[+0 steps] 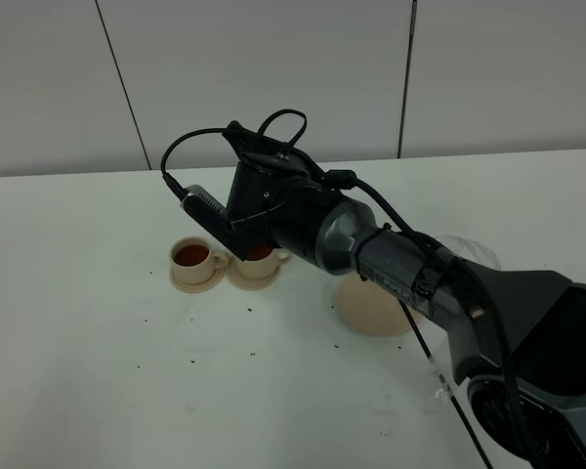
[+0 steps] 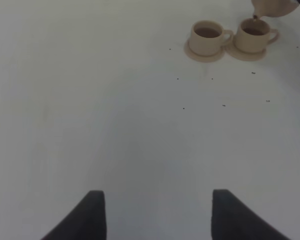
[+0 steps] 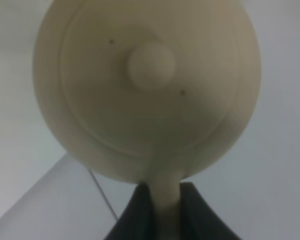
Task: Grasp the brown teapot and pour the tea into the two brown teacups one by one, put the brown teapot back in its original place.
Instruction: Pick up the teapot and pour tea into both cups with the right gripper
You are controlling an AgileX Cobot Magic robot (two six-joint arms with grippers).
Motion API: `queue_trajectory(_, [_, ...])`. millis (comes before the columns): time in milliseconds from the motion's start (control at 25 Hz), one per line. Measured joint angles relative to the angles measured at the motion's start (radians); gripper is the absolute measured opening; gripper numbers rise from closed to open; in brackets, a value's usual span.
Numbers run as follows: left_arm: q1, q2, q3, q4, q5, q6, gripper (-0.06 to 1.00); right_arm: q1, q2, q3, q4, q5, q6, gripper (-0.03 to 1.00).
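Well short of the two brown teacups (image 2: 206, 36), the left gripper (image 2: 157, 215) hangs over the table (image 2: 115, 125), jaws spread wide, holding nothing. Above the cups, the right gripper (image 3: 165, 207) has its jaws clamped on the brown teapot (image 3: 150, 100) by its handle, spout over one cup.

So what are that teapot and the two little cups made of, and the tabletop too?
The teapot looks like ceramic: smooth beige body, soft satin finish, moulded lid knob. The two teacups match it in colour and have thick rims, so they are probably the same ware. The table looks like matte white laminate, but that is a guess.
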Motion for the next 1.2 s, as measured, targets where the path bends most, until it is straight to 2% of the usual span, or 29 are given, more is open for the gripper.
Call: queue_trajectory(1200, [0.000,0.000,0.000,0.000,0.000,0.000,0.53,0.000,0.000,0.000,0.002,-0.007,-0.061,0.09])
